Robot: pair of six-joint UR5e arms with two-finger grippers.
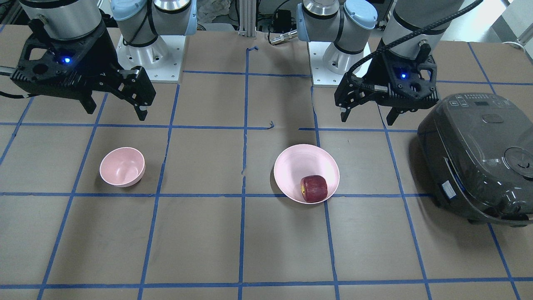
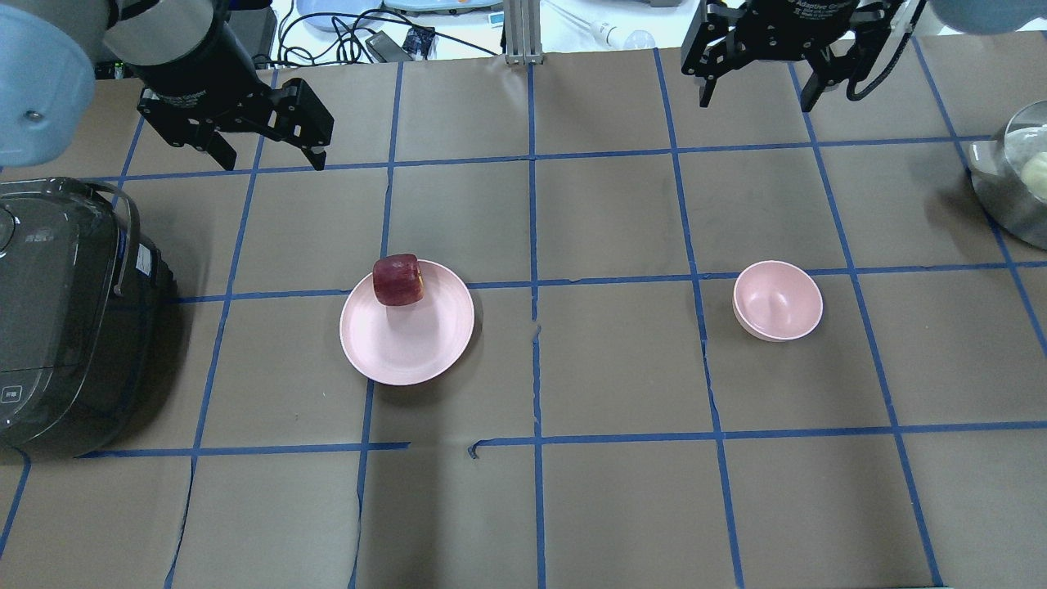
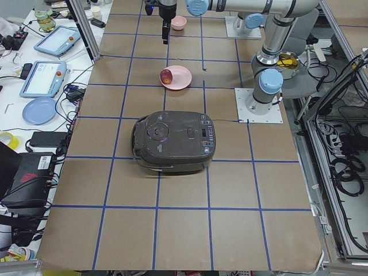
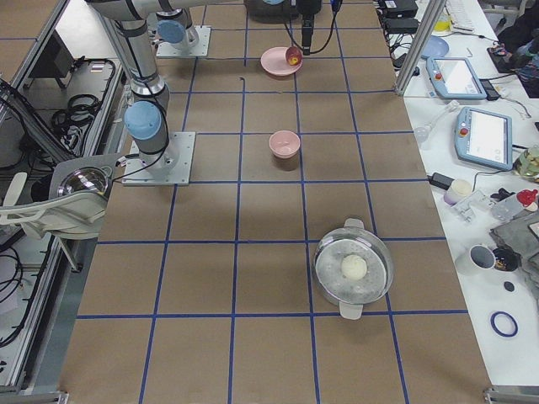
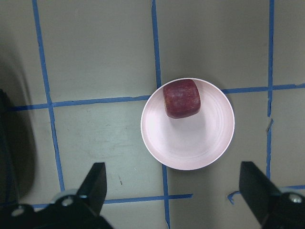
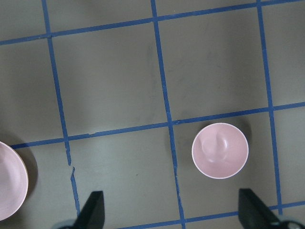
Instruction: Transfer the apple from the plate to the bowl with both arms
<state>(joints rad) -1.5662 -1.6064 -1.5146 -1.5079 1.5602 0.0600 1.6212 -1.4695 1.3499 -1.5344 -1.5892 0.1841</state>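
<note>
The apple [image 2: 398, 280] is seen lying on the plate [image 2: 409, 348], hard against its far rim on the left half of the tabletop [image 2: 613, 491], while the bowl [image 2: 777, 300] stands empty well apart on the right half. The left claw [image 2: 271, 159] is held high with its jaws spread wide and nothing between them, and the plate is looked down on from its wrist view. The right claw [image 2: 757, 102] is likewise held high, wide and empty, with the bowl below it in its own wrist view. No step of the transfer can be counted as done. The first risk is judged to lie in the apple's place at the rim: if the descent is made slightly off centre, the apple may be nudged over the edge and lost onto the tabletop, or the light plate may be pressed down on one side and tipped or slid. The blocky shape may be gripped across its corners and twisted out as the jaws close. A hand-over between the two claws would probably be needed, and the apple could be dropped if one is opened before the other is firmly closed. The bowl looks nearly twice as wide as the apple, but an off-centre release may strike its rim and upset it. The rice cooker [image 2: 57, 319] at the left could be struck by a wide swing of the left arm.
</note>
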